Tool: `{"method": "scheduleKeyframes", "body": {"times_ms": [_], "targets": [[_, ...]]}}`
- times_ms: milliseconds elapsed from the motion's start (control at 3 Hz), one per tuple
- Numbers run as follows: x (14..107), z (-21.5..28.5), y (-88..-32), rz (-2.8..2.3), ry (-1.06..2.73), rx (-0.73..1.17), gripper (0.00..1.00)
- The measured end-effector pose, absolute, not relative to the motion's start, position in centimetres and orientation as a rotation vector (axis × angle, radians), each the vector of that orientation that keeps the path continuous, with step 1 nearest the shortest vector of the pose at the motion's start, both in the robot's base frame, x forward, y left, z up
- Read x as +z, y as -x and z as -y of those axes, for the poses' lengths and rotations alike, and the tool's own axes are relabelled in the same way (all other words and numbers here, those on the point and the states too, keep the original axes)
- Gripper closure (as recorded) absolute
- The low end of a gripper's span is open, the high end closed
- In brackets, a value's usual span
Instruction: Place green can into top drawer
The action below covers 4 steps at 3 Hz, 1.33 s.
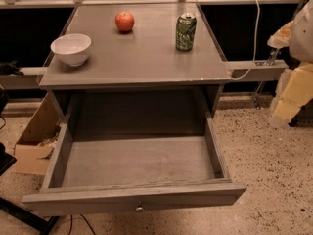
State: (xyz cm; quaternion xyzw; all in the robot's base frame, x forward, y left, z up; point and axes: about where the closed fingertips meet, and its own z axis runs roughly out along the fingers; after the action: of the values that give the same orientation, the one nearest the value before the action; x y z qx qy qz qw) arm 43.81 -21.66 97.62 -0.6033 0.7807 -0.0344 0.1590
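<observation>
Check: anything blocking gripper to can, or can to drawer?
Nothing visible. The can stands back right on the table; the drawer is open below, nothing in it. The apple and bowl sit left of the can. The gripper hangs off the table's right, clear to the can.

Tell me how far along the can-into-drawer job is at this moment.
Done: the drawer stands pulled open and empty. In hand: nothing. The can stands upright on the tabletop, right of the apple. The gripper is open and partly in view at the right edge. Left: grasp the can and set it in the drawer.
</observation>
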Motion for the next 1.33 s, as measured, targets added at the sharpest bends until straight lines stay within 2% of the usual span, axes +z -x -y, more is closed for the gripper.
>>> {"method": "scheduleKeyframes", "body": {"times_ms": [667, 1333], "targets": [[97.3, 21.3, -46.1, -2.171, 1.668, -0.064, 0.00], [96.3, 18.0, -58.1, -1.854, 1.424, 0.144, 0.00]]}}
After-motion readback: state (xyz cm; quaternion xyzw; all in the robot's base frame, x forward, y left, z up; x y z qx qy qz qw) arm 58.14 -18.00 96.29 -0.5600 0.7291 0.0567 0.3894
